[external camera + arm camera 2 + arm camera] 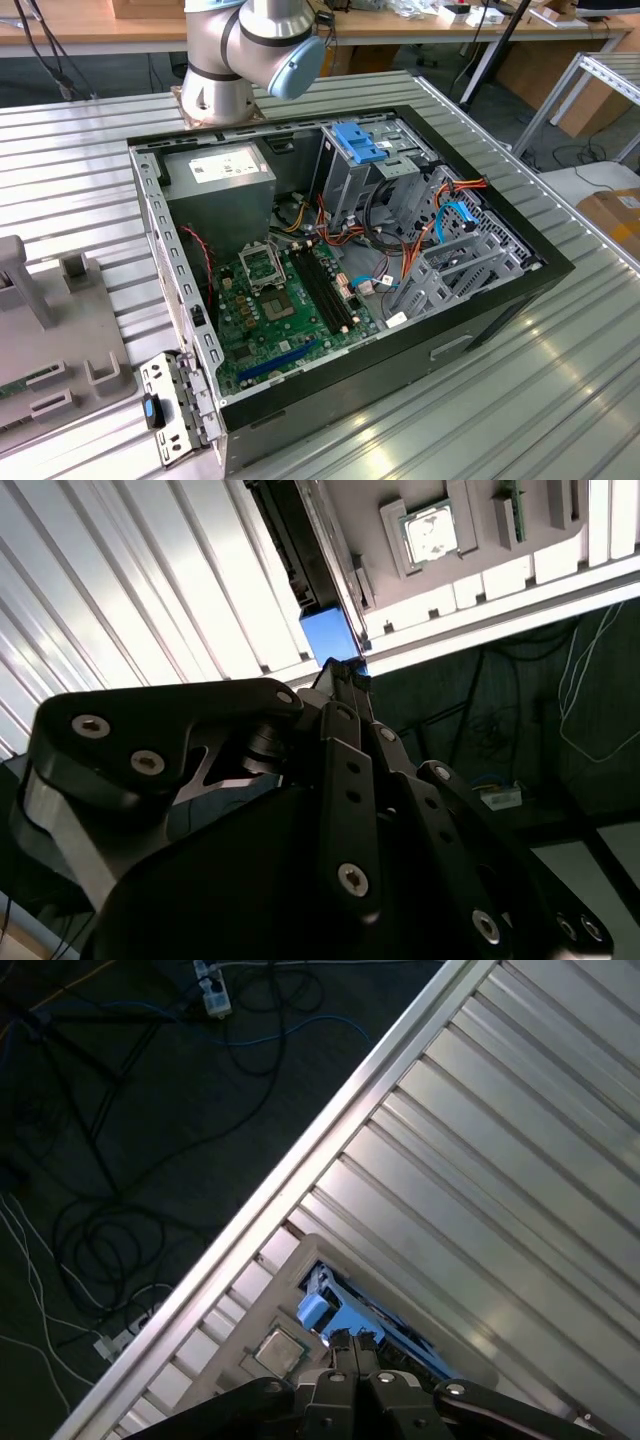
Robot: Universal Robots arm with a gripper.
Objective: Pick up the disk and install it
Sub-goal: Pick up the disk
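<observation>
A ribbed metal table [560,400] is spanning the frame. An open computer case [400,372] is sitting centre; a grey tray [60,350] is lying lower left.

Exterior view: arm [245,45] is cut off by the top edge just above its base joints. Grey fixture [60,350] is cut by the exterior view's left edge, box [615,215] by its right edge. In both wrist views the hand [352,1341] runs out of frame and covers part of the disk [315,1312]. Disk label can't be seen. Whether hand and disk touch is unclear.
</observation>
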